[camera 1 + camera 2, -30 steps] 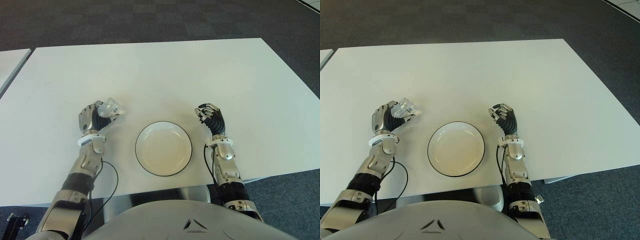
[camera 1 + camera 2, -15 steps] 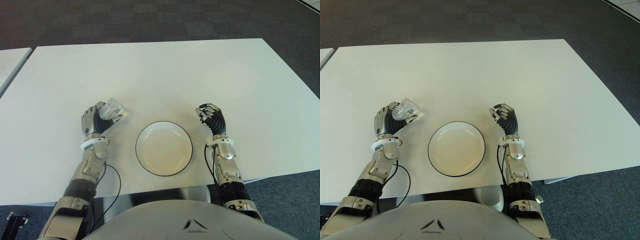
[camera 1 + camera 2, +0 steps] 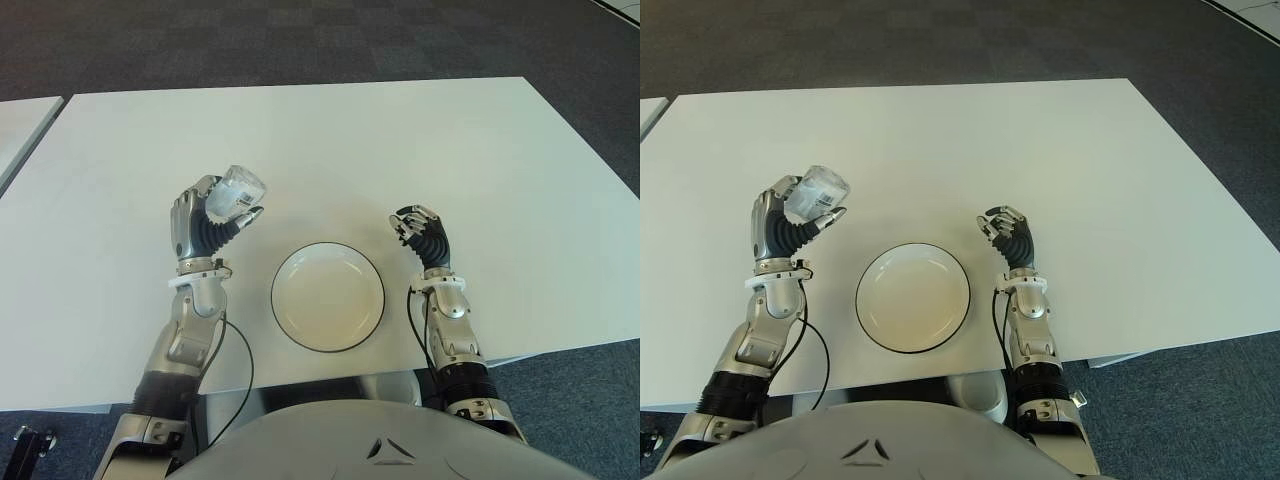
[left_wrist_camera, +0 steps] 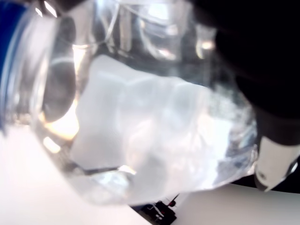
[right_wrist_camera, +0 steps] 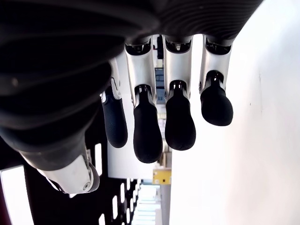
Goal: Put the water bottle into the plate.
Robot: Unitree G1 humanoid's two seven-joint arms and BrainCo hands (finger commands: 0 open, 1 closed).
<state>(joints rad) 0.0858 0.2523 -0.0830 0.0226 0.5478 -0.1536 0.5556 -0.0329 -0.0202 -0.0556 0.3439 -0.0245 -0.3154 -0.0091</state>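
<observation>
Dark carpet surrounds the white rectangular tabletop [image 3: 400,140] in front of you. Your left hand [image 3: 205,225] grips the clear plastic water bottle [image 3: 238,191], raised off the tabletop to the left of the round white plate with a dark rim [image 3: 327,296]. Your right hand [image 3: 424,238] shows just right of the plate, fingers loosely curled and holding nothing. You are in the carry step: next, swing the bottle right over the plate, lower it, then release.
</observation>
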